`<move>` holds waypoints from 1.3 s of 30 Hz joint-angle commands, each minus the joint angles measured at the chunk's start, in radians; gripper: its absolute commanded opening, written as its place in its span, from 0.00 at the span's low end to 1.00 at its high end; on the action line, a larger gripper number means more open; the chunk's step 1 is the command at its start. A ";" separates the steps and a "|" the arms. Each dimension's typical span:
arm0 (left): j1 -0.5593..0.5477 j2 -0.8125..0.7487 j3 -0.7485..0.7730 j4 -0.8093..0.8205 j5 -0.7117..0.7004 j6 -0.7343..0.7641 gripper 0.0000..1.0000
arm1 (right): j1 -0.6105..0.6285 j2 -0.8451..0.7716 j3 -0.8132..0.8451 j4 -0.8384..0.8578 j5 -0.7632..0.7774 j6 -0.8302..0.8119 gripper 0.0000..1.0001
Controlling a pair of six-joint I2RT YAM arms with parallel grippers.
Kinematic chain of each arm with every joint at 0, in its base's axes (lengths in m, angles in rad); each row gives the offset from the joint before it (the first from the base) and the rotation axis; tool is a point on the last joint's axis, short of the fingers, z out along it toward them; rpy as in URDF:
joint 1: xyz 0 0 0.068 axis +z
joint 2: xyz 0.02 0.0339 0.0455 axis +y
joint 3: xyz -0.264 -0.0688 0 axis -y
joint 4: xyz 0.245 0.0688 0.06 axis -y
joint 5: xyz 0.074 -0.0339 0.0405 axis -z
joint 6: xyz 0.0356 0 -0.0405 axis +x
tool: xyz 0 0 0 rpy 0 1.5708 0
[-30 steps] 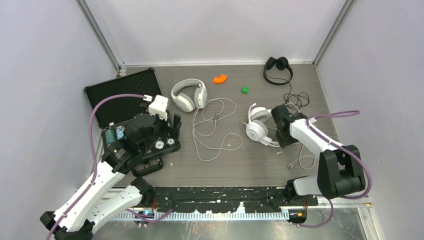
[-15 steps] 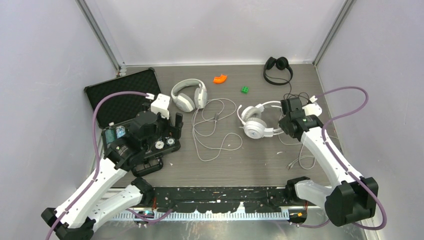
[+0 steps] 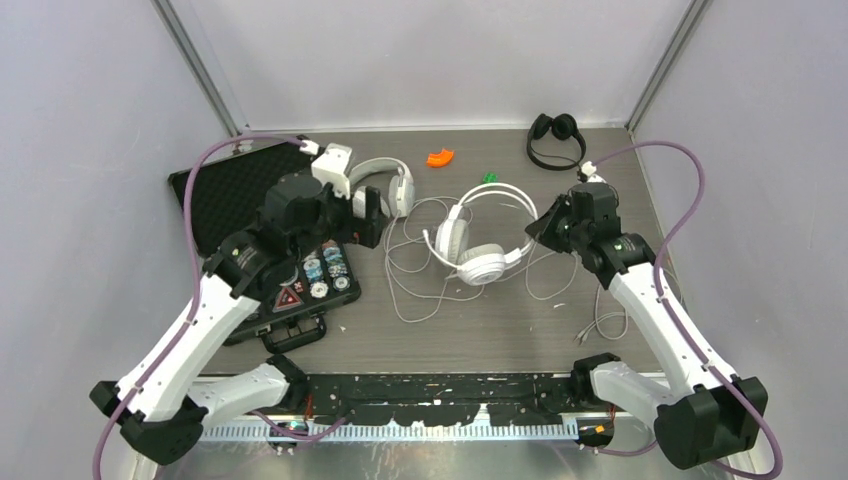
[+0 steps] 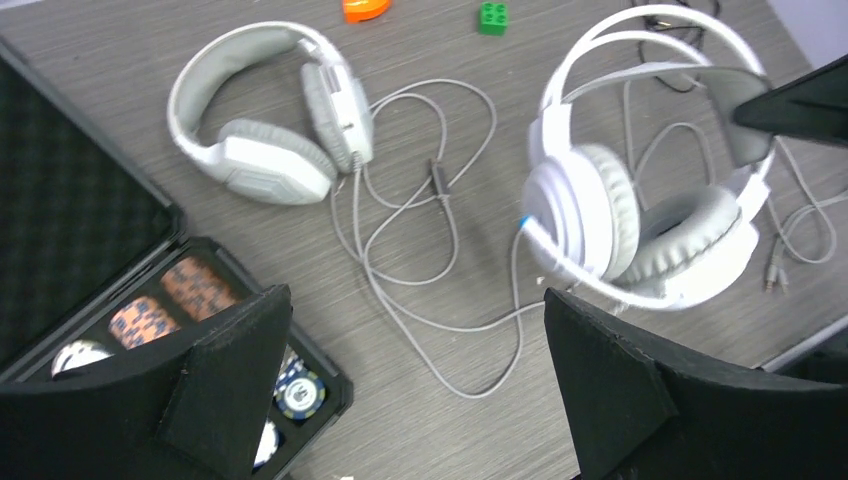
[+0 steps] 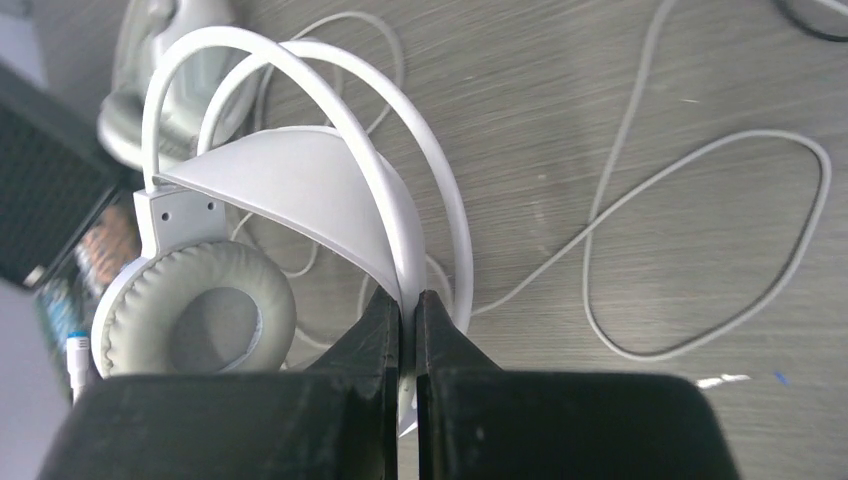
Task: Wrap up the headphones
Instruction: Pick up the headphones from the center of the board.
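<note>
Headphones number three on this table, and the one in hand is the white set (image 3: 478, 245), hanging mid-table from your right gripper (image 5: 408, 300), whose jaws are pressed together on a thin hoop of the headband (image 5: 290, 180). That pinch, I judge, keeps both cups and the cord free for winding; whether a cup touches the table (image 3: 500, 320) I cannot tell. Your left gripper (image 4: 415, 300) hovers spread wide, holding nothing, above the near left side of the grey set (image 4: 265, 150), likely placed to catch a cup or the cord. Mind the grey cable (image 4: 440, 190): its loops sprawl between the two sets and run just beside the white cups, so winding could snag it. An open case (image 3: 215, 195) of chips (image 3: 325, 270) sits below your left arm. The black set (image 3: 556, 135) lies well apart in the far right corner, with an orange piece (image 3: 439, 157) and a green brick (image 4: 492, 17) near the far edge.
</note>
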 commanded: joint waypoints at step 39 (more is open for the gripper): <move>-0.177 0.599 0.319 -0.062 0.238 0.487 0.20 | 0.204 -0.012 -0.018 0.316 -0.495 0.019 0.00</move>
